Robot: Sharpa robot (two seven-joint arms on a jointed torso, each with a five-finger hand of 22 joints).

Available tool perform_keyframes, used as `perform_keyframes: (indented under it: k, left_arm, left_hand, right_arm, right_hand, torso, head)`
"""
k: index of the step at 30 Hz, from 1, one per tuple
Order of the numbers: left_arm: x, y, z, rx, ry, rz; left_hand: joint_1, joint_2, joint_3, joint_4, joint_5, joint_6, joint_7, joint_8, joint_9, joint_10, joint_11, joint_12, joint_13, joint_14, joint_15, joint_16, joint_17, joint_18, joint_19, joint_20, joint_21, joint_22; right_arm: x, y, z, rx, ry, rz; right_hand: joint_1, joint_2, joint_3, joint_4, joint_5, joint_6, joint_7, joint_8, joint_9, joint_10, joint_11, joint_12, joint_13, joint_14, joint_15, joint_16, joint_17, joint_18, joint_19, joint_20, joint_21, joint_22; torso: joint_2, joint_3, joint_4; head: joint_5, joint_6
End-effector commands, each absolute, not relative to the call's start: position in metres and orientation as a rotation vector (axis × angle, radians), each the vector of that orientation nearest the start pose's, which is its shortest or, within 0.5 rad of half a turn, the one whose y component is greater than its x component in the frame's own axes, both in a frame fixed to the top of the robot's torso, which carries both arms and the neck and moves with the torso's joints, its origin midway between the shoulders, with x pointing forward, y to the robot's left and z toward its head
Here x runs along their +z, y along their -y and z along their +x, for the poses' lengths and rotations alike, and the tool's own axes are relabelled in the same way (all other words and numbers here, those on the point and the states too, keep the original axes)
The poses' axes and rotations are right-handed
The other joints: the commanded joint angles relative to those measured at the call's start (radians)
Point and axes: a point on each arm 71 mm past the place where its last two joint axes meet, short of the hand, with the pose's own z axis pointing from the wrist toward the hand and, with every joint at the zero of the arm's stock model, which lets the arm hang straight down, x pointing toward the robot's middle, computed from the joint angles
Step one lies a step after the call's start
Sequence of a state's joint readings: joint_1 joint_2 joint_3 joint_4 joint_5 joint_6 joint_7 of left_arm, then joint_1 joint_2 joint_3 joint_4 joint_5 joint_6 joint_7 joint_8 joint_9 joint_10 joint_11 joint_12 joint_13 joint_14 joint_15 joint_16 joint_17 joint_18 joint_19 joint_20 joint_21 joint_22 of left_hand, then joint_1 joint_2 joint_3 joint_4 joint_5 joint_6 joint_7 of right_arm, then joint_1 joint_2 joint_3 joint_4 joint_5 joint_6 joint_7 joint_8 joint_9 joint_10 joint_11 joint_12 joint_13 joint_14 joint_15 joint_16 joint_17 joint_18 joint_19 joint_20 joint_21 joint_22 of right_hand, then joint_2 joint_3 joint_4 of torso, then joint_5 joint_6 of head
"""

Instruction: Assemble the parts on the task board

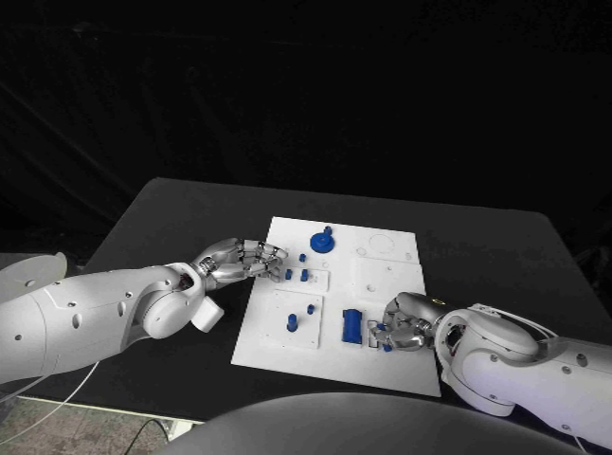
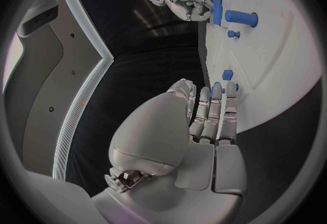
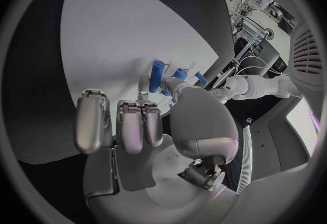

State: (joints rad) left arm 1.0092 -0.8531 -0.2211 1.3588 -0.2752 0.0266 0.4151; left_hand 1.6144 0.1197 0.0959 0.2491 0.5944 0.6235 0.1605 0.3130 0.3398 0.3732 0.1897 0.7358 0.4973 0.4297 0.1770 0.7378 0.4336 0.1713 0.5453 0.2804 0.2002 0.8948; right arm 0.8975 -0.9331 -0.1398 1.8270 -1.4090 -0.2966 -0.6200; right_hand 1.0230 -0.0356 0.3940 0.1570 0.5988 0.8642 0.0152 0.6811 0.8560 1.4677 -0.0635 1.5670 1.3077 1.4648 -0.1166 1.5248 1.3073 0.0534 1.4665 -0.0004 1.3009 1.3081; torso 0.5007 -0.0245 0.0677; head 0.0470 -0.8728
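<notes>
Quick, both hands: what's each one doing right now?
Left hand: fingertips at small blue parts on the task board; grip cannot be told.
Right hand: beside the tall blue part; grip cannot be told.

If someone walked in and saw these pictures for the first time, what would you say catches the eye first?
The white task board stands out in the middle of the black table, dotted with small blue parts, such as a round one near its far edge. Both silver hands work at it: the left hand has its fingertips at small blue parts on the board's left edge, while the right hand sits by a tall blue block near the front.
</notes>
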Motion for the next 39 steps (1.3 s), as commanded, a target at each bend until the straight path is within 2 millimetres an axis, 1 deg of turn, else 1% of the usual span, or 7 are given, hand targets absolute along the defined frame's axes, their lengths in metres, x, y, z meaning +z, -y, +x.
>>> perform_keyframes:
  k: [1, 6, 12, 16, 20, 23, 39]
  left_arm:
    - [-0.334, -0.243, 0.421, -1.513, -1.947, -0.968]
    - [-0.334, -0.242, 0.422, -1.513, -1.949, -0.967]
    - [-0.335, -0.242, 0.421, -1.513, -1.953, -0.968]
    - [-0.335, -0.242, 0.421, -1.513, -1.953, -0.968]
    - [-0.335, -0.242, 0.421, -1.514, -1.955, -0.969]
    - [-0.335, -0.242, 0.421, -1.514, -1.956, -0.969]
    - [-0.335, -0.242, 0.421, -1.513, -1.959, -0.97]
  left_hand:
    - [0.009, -0.001, 0.005, -0.002, 0.004, 0.001, 0.008, 0.005, -0.002, 0.002, 0.002, 0.001, -0.001, 0.001, 0.003, 0.007, -0.001, -0.007, -0.002, -0.005, -0.002, 0.001]
    - [0.009, -0.001, 0.005, -0.002, 0.004, 0.001, 0.008, 0.005, -0.002, 0.002, 0.002, 0.001, -0.001, 0.001, 0.003, 0.007, -0.001, -0.007, -0.002, -0.005, -0.002, 0.001]
    - [0.009, -0.001, 0.005, -0.002, 0.004, 0.001, 0.008, 0.005, -0.002, 0.002, 0.002, 0.001, -0.001, 0.001, 0.003, 0.007, -0.001, -0.007, -0.002, -0.005, -0.002, 0.001]
    - [0.009, -0.001, 0.005, -0.002, 0.004, 0.001, 0.008, 0.005, -0.002, 0.002, 0.002, 0.001, -0.001, 0.001, 0.003, 0.007, -0.001, -0.007, -0.002, -0.005, -0.002, 0.001]
    - [0.009, -0.001, 0.005, -0.002, 0.004, 0.001, 0.008, 0.005, -0.002, 0.002, 0.002, 0.001, -0.001, 0.001, 0.003, 0.007, -0.001, -0.007, -0.002, -0.005, -0.002, 0.001]
    - [0.009, -0.001, 0.005, -0.002, 0.004, 0.001, 0.008, 0.005, -0.002, 0.002, 0.002, 0.001, -0.001, 0.001, 0.003, 0.007, -0.001, -0.007, -0.002, -0.005, -0.002, 0.001]
    - [0.009, -0.001, 0.005, -0.002, 0.004, 0.001, 0.008, 0.005, -0.002, 0.002, 0.002, 0.001, -0.001, 0.001, 0.003, 0.007, -0.001, -0.007, -0.002, -0.005, -0.002, 0.001]
  right_arm:
    - [-0.321, 0.189, 0.334, 0.421, -2.249, 0.236]
    - [-0.319, 0.193, 0.336, 0.423, -2.293, 0.318]
    - [-0.323, 0.195, 0.336, 0.42, -2.371, 0.383]
    - [-0.325, 0.196, 0.337, 0.419, -2.396, 0.406]
    - [-0.328, 0.196, 0.337, 0.421, -2.423, 0.429]
    - [-0.33, 0.195, 0.338, 0.421, -2.432, 0.438]
    - [-0.328, 0.19, 0.343, 0.452, -2.342, 0.433]
  right_hand:
    - [0.012, 0.016, 0.01, -0.004, 0.005, 0.014, -0.016, 0.003, 0.003, 0.103, -0.006, 0.004, 0.263, 0.086, -0.007, 0.0, 0.156, 0.004, 0.032, -0.009, 0.004, 0.187]
    - [0.004, 0.013, 0.01, 0.002, -0.008, 0.012, -0.015, 0.002, 0.007, 0.103, -0.006, 0.004, 0.263, 0.086, -0.007, -0.001, 0.153, 0.004, 0.032, -0.01, 0.003, 0.187]
    - [-0.014, 0.012, 0.01, 0.015, -0.062, -0.002, -0.011, -0.015, 0.009, 0.103, -0.003, 0.004, 0.263, 0.084, -0.006, -0.004, 0.145, 0.004, 0.031, -0.01, -0.002, 0.185]
    - [-0.02, 0.01, 0.007, 0.019, -0.076, -0.006, -0.009, -0.022, 0.008, 0.103, -0.001, 0.004, 0.263, 0.084, -0.004, -0.005, 0.142, 0.005, 0.03, -0.01, -0.003, 0.185]
    - [-0.044, -0.006, -0.009, 0.033, -0.1, -0.007, -0.004, -0.034, 0.005, 0.103, 0.003, 0.004, 0.263, 0.083, -0.001, -0.008, 0.135, 0.005, 0.029, -0.007, -0.008, 0.184]
    - [-0.051, -0.008, -0.014, 0.037, -0.114, -0.007, -0.003, -0.04, 0.004, 0.103, 0.004, 0.004, 0.263, 0.081, 0.0, -0.011, 0.128, 0.006, 0.028, -0.006, -0.013, 0.183]
    - [-0.052, -0.008, -0.015, 0.038, -0.12, -0.008, -0.003, -0.043, 0.003, 0.103, 0.004, 0.004, 0.263, 0.079, 0.0, -0.017, 0.114, 0.008, 0.025, -0.005, -0.022, 0.18]
  torso:
    - [-0.001, -0.0001, 0.0005]
    - [-0.001, -0.0003, 0.0005]
    - [-0.001, -0.0005, 0.001]
    - [0.0, -0.0004, 0.0008]
    - [0.0, -0.0003, 0.0007]
    - [0.001, -0.0002, 0.0006]
    - [0.0, -0.0004, 0.0006]
  head:
    - [-0.003, 0.0]
    - [-0.006, 0.0]
    - [-0.005, 0.0]
    - [-0.006, 0.0]
    - [-0.005, 0.0]
    - [-0.004, 0.0]
    - [-0.005, 0.0]
